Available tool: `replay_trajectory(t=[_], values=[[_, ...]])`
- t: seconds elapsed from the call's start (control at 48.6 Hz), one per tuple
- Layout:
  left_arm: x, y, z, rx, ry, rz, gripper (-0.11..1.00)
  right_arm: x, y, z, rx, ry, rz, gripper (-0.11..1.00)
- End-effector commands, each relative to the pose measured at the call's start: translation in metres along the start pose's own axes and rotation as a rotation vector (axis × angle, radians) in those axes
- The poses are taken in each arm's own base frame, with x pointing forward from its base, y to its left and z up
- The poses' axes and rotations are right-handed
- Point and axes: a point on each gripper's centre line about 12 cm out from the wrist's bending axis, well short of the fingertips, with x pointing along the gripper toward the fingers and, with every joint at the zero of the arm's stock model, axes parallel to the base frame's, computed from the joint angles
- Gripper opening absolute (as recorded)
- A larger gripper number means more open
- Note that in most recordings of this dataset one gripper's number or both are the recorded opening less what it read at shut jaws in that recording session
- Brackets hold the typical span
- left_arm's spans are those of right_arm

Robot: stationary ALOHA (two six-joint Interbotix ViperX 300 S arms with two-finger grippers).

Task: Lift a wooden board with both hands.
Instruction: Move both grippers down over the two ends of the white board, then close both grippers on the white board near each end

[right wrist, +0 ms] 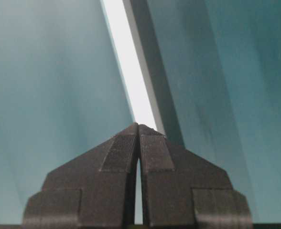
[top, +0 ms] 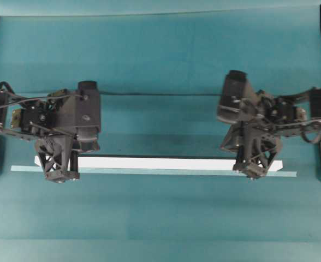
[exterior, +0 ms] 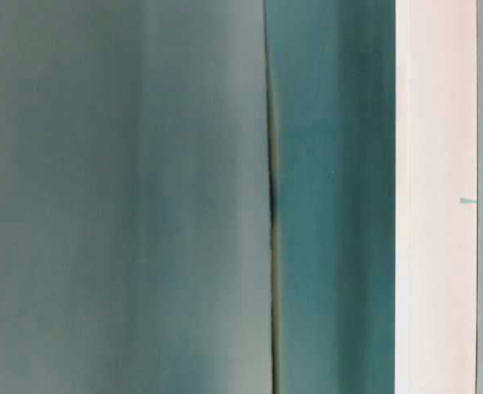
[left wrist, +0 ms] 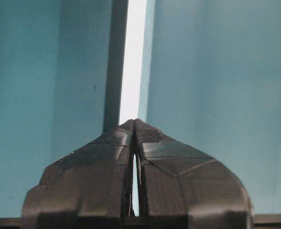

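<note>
A: Board (top: 155,162) position?

B: White plank, lying left-right across the middle of the teal table (top: 160,218) in the overhead view, angled ends. A thin pale strip (top: 166,172) runs along its near edge and sticks out past both ends. In the table-level view the board (exterior: 435,197) shows as a pale vertical band at right; rest of that view is blurred teal and grey.

A: Left gripper (top: 61,173)?

B: Over the board's left end, fingertips just beyond the far edge. Left wrist view: gripper (left wrist: 134,121) tips pressed together, only a sliver of white showing through lower down. The board (left wrist: 132,62) runs away from the tips as a bright line. Jaws narrow, fully closed. They do not pinch the board, merely sit above it.

A: Right gripper (top: 251,172)?

B: Same posture near the board's right end, tips just beyond the far edge. Right wrist view: gripper (right wrist: 138,125) tips meet, and the board (right wrist: 128,57) slants away up and left from them. Closed; not holding the board.

A: Board off the table?

B: Dark band beside it in both wrist views; neither gripper holds it, so it is not raised.
</note>
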Motion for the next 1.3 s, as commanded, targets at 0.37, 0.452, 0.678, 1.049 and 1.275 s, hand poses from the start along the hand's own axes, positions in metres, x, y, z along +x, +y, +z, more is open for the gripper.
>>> replay_trajectory(t=[0.37, 0.452, 0.678, 1.049, 1.275], values=[[-0.005, 0.001, 0.004, 0.025, -0.016, 0.005, 0.00, 0.009, 0.005, 0.019, -0.092, 0.085, -0.041, 0.06], [-0.004, 0.002, 0.003, 0.014, -0.013, 0.007, 0.04, 0.009, 0.006, 0.018, -0.112, 0.089, -0.040, 0.15], [0.001, 0.000, -0.006, 0.021, 0.015, 0.004, 0.54, 0.011, 0.008, 0.013, -0.129, 0.110, -0.040, 0.74], [0.022, -0.005, -0.026, 0.038, 0.065, -0.004, 0.98, 0.026, 0.013, -0.004, -0.169, 0.167, -0.043, 0.95], [0.049, -0.005, -0.044, 0.032, 0.079, -0.005, 0.98, 0.054, 0.011, -0.023, -0.187, 0.215, -0.052, 0.95]])
